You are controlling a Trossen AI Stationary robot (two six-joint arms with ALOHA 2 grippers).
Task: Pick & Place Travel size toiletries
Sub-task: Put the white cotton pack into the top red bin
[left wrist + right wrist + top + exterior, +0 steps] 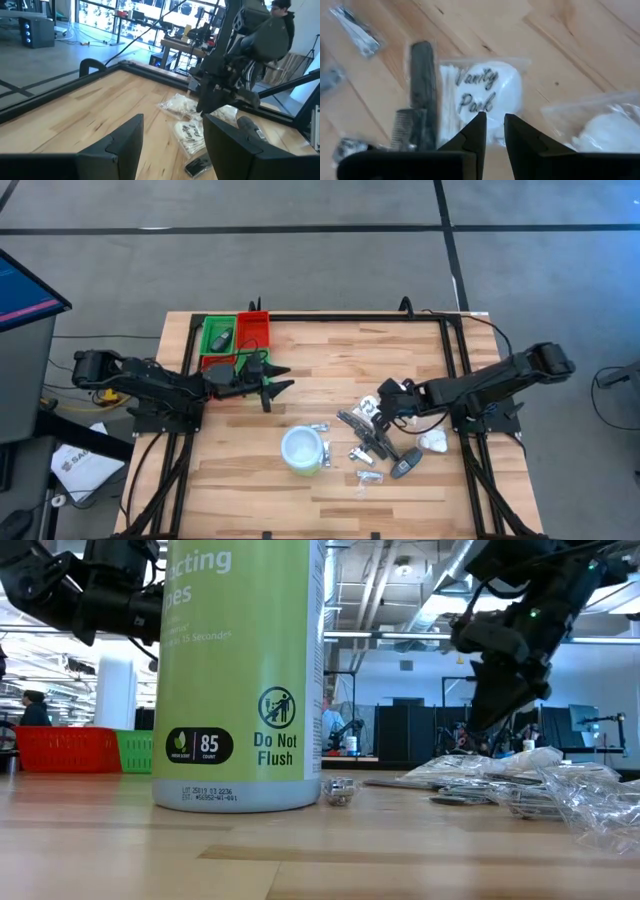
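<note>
Risk: the right gripper [491,125] hangs low over a clear packet lettered "Vanity Pack" [482,95], jaws nearly together with only a narrow gap and nothing between them. My judgement is that so slim a gap may slide off the flat, slippery film instead of pinching it, or nudge the black comb [422,95] lying just beside the packet.
Second risk: the toiletries [375,442] lie bunched and overlapping on the right half of the desk [330,350], so a grasp could drag a neighbour along.
Third risk: the white tub [303,450] stands near the pile's left edge, and a low carry towards the tray could clip it.
Look of the items: clear crinkly sachets, a white lumpy packet [433,443] at the right, dark sticks and an oval, the comb; all small, light and flat.
Where they are: mostly right of the tub, near side of the desk; one dark item [220,337] sits in the green compartment of the red and green tray [250,320] at the far left.
Left gripper [272,385]: poised just right of the tray, jaws spread wide and empty.
</note>
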